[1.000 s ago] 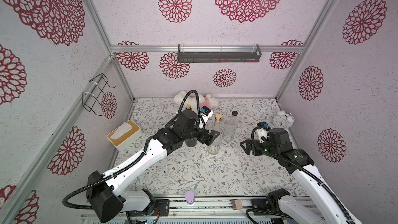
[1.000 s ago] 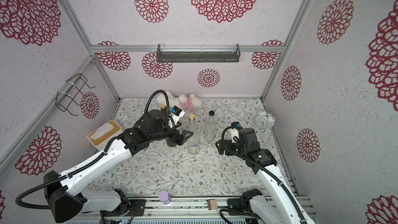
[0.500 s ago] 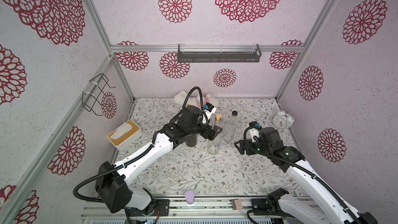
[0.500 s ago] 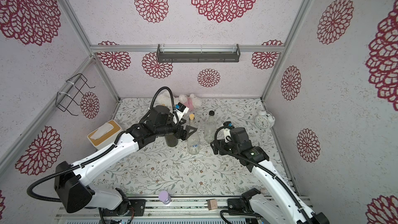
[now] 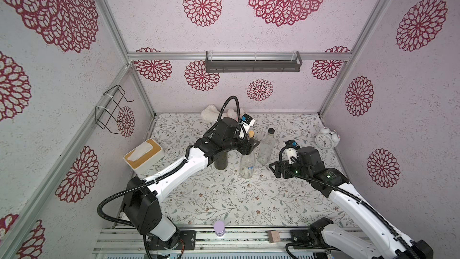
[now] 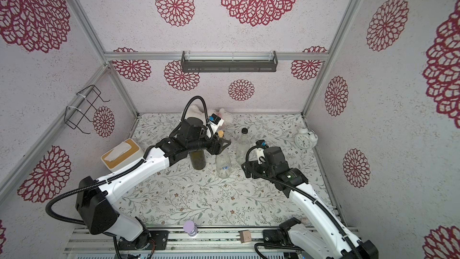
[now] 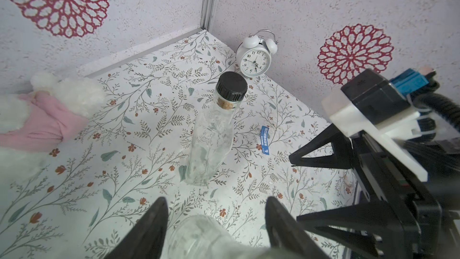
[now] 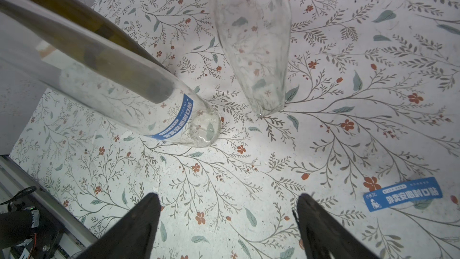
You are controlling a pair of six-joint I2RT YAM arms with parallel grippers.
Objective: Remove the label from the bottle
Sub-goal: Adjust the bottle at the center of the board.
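over the last second the left gripper [image 7: 216,203] is coming in from the left and narrowing from nearly full spread to about half. its jaws are now sitting either side of the upper part of the cork-stoppered bottle [image 5: 247,163]; whether they are already pressing the glass i cannot tell. the right gripper [image 8: 229,195] is edging left and hanging wide open and empty well above the worktop [image 5: 224,203]. this is suggesting that the left arm is steadying the bottle so the right can peel.

the bottle is standing mid-worktop, between a dark bottle [image 5: 221,161] on its left and a black-capped bottle [image 5: 265,147] to its far right. its long axis is running vertical, cork pointing up. its blue label [image 8: 174,118] is wrapping low near the base, facing the right gripper. a loose blue sticker [image 8: 403,194] is lying flat on the worktop further right.
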